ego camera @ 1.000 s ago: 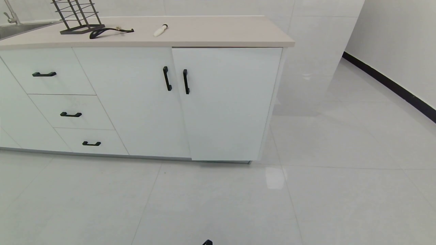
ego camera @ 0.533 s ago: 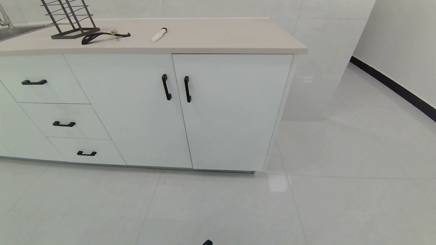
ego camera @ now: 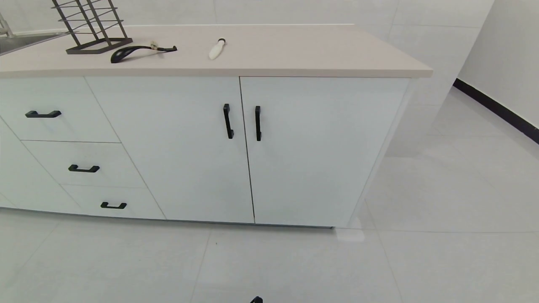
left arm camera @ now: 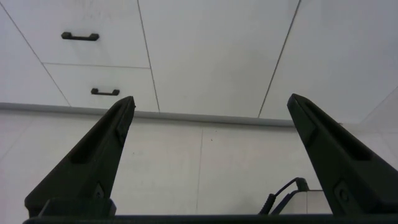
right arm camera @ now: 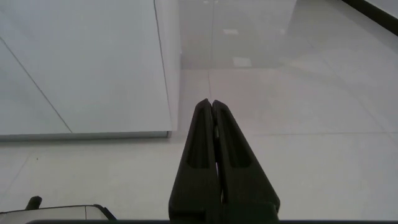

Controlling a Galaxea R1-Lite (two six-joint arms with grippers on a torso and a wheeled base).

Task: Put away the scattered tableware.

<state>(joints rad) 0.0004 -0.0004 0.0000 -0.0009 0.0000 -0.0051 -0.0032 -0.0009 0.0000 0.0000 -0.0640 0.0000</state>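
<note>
A black ladle-like utensil (ego camera: 139, 51) and a white-handled utensil with a black tip (ego camera: 217, 49) lie on the beige countertop (ego camera: 294, 50). A black wire rack (ego camera: 90, 23) stands just behind the black utensil at the counter's left. My left gripper (left arm camera: 211, 102) hangs open low over the floor, facing the white cabinet's drawers. My right gripper (right arm camera: 212, 106) is shut with nothing in it, low by the cabinet's corner.
The white cabinet has two doors with black handles (ego camera: 242, 122) and a column of drawers (ego camera: 84, 168) on the left. A sink edge (ego camera: 21, 38) shows at the far left. Open tiled floor (ego camera: 442, 202) lies to the right, with a wall and black skirting (ego camera: 497, 109).
The head camera has moved closer to the cabinet and turned, so the counter looks larger and shifted right. The utensils keep their places on the counter.
</note>
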